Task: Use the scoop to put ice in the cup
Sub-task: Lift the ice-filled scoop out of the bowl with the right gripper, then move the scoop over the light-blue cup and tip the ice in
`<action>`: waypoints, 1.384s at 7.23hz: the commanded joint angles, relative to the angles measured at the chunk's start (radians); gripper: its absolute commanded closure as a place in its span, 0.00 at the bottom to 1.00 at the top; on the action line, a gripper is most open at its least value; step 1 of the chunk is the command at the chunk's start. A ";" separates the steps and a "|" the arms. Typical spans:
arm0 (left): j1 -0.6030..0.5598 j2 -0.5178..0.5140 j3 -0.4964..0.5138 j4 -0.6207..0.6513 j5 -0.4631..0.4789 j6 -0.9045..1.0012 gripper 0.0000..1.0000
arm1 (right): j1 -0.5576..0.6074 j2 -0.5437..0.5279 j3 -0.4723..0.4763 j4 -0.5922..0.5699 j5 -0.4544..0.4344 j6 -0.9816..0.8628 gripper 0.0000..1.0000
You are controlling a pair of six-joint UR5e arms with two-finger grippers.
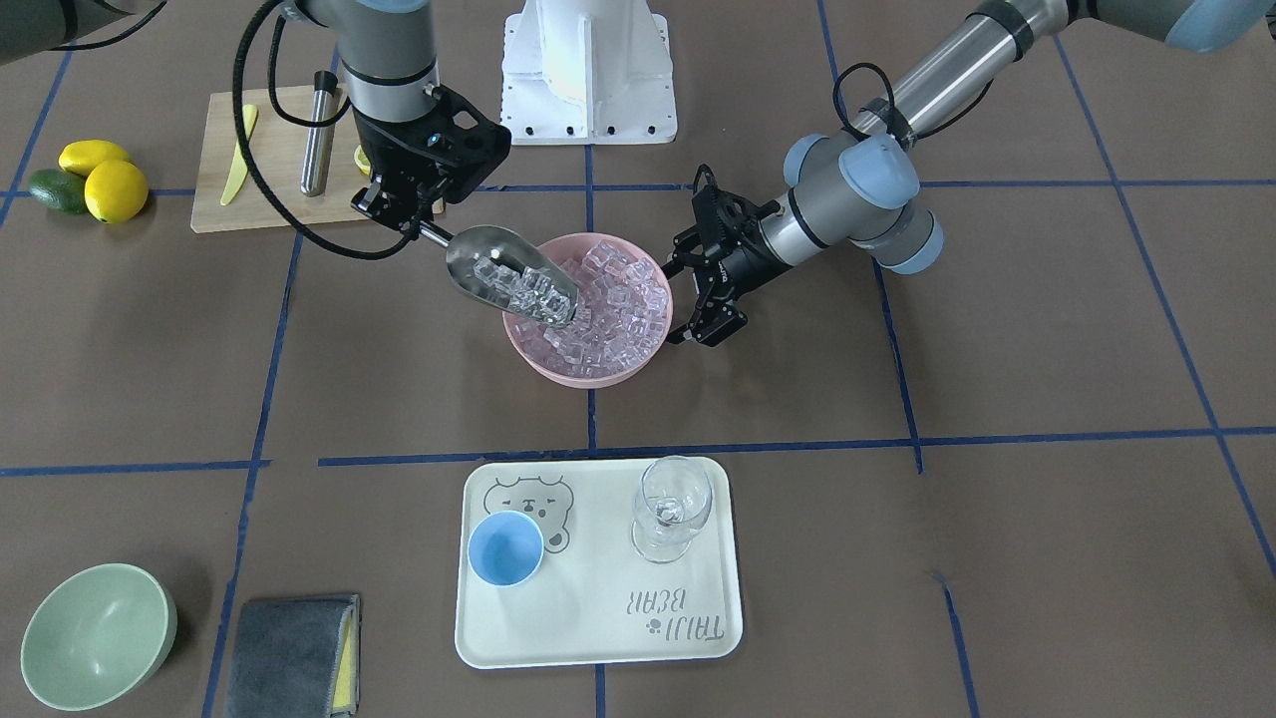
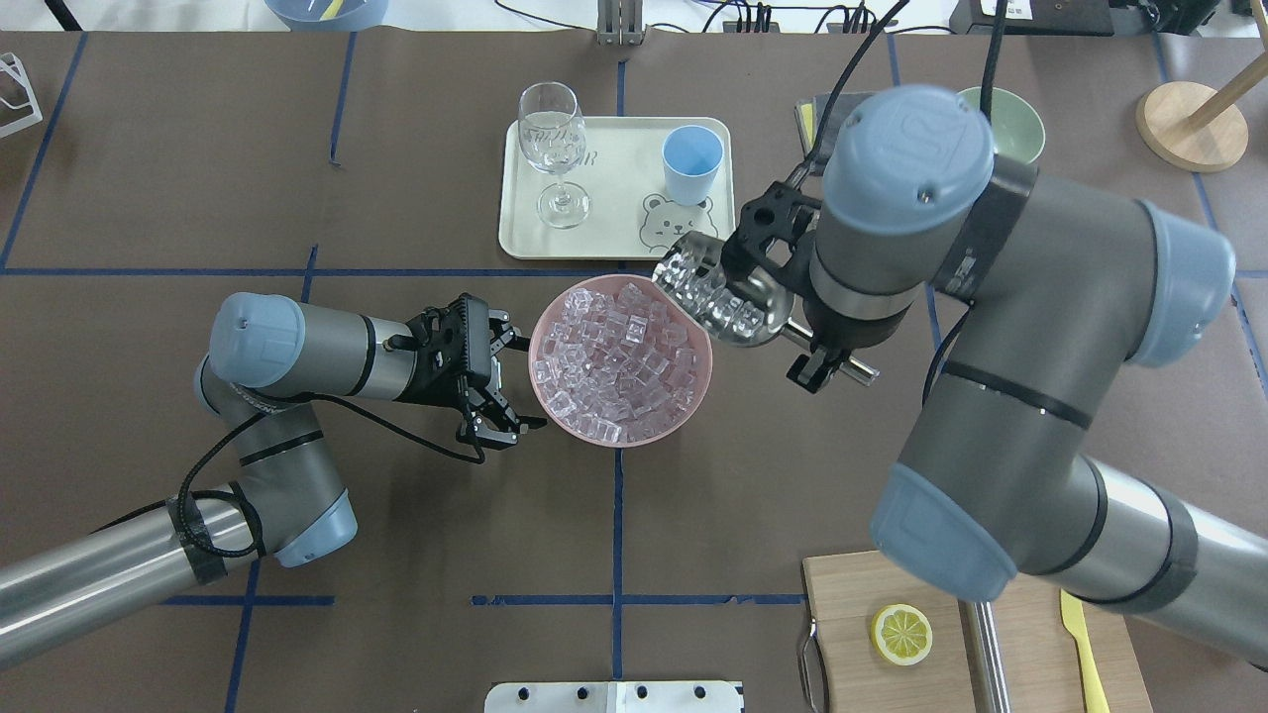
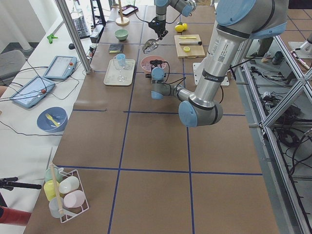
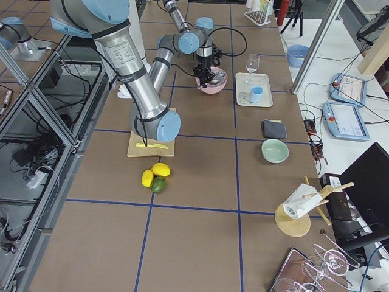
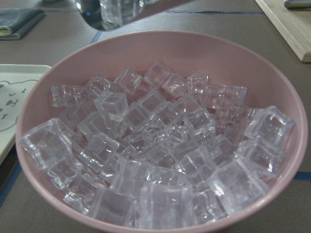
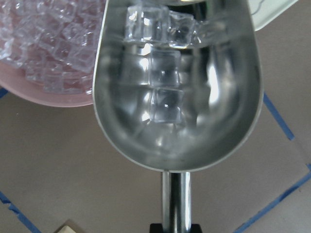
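My right gripper (image 1: 411, 221) is shut on the handle of the steel scoop (image 1: 510, 279). It holds the scoop tilted above the left rim of the pink bowl (image 1: 536, 363). Several ice cubes (image 6: 164, 86) lie in the scoop's trough (image 2: 715, 297). The bowl is full of ice (image 5: 160, 145). My left gripper (image 2: 519, 384) is open and empty, level with the bowl's side, its fingers spread beside the rim. The light-blue cup (image 1: 505, 547) stands empty on the cream tray (image 1: 598, 623), also in the overhead view (image 2: 691, 163).
A clear stemmed glass (image 1: 673, 509) stands on the tray beside the cup. A pale green bowl (image 1: 98, 634) and a grey cloth (image 1: 294, 656) lie at the near left. A wooden board (image 1: 284, 194) holds a steel cylinder (image 1: 319, 140). Lemons (image 1: 115, 189) lie left of it.
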 commanded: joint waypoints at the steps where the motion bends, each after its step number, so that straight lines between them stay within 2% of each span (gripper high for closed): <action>1: 0.000 0.000 0.000 0.000 0.000 0.001 0.00 | 0.102 0.093 -0.106 -0.054 0.044 0.003 1.00; 3: 0.000 0.002 0.000 0.000 0.000 0.001 0.00 | 0.194 0.169 -0.245 -0.056 0.108 0.003 1.00; 5: 0.000 0.000 0.000 0.000 0.000 0.001 0.00 | 0.216 0.204 -0.362 -0.053 0.105 -0.012 1.00; 6: 0.000 0.000 -0.002 -0.002 0.000 0.001 0.00 | 0.219 0.260 -0.460 -0.054 0.093 -0.015 1.00; 7: 0.000 0.000 -0.002 -0.002 0.000 0.001 0.00 | 0.219 0.291 -0.516 -0.054 0.081 -0.041 1.00; 10: 0.000 0.000 -0.002 -0.008 0.000 0.001 0.00 | 0.219 0.321 -0.524 -0.181 0.044 -0.150 1.00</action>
